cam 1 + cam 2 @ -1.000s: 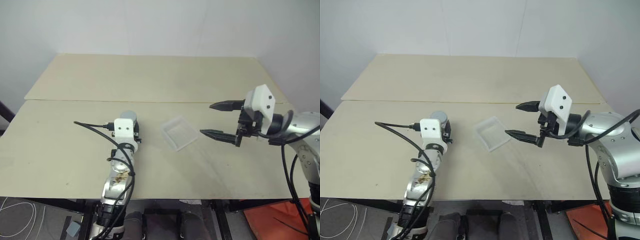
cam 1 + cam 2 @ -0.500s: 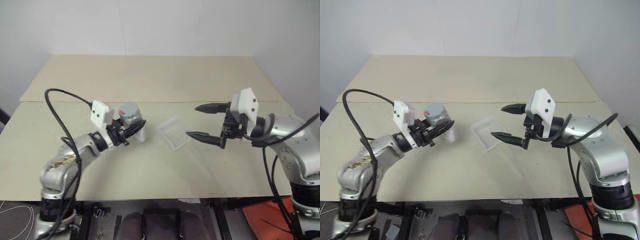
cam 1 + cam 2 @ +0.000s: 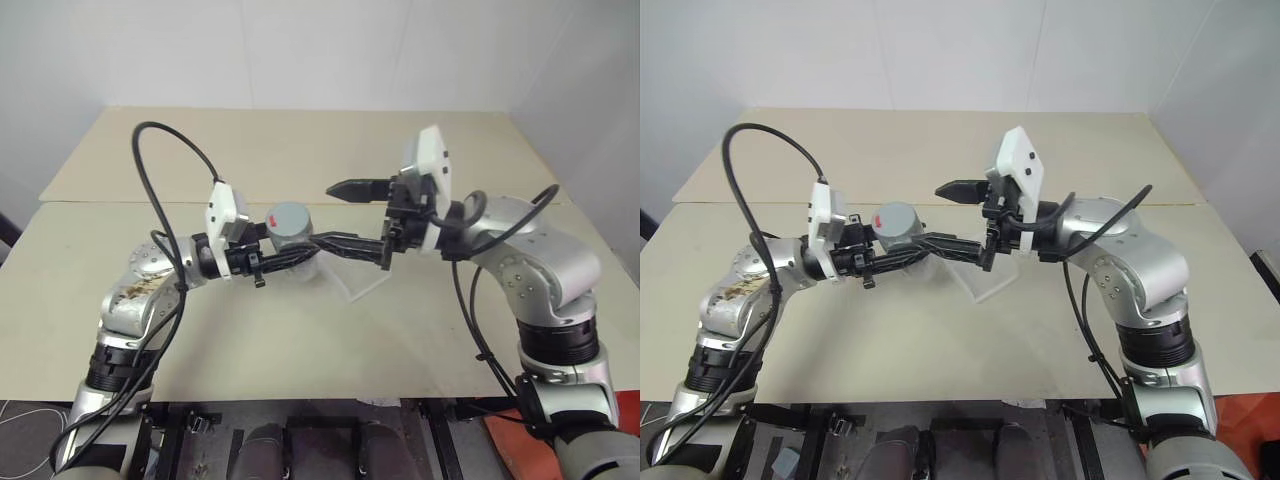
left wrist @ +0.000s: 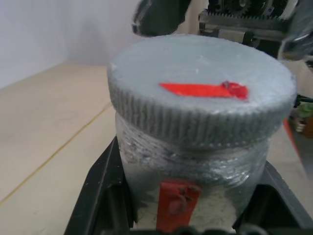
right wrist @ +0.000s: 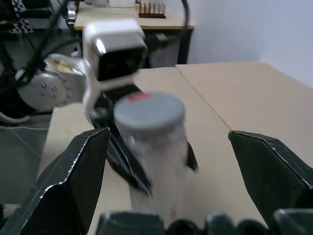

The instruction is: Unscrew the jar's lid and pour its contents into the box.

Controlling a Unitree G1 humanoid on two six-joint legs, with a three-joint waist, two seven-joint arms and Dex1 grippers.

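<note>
I am holding the jar (image 3: pixel 291 240) up off the table (image 3: pixel 120 300) with my left end effector (image 3: pixel 300 256). Its two black fingers are squeezing the jar's sides, low down, under the lid (image 4: pixel 200 88). The jar is standing up in the grip, a little tipped. Its long way is running up and down, and the lid is facing up, with its red mark on top. In the left wrist view the red stripe on the label is facing back toward the wrist.

The lid is on the jar, so I am thinking the unscrewing is not done yet. I cannot see the contents.

The box (image 3: pixel 362 278) is lying on the table just under and past the tips of the left end effector.

My right end effector (image 3: pixel 358 222) is pointing at the jar from the other side. Its fingers are spread wide and holding nothing. One finger is sitting toward the back of the table and one is nearer the front, by the tips of the left fingers.

What could go wrong? I think the right fingers could bump the left fingers, because they are very close. They could also close on the jar's body and miss the lid. If the left grip is weak, the whole jar could spin when I twist.
</note>
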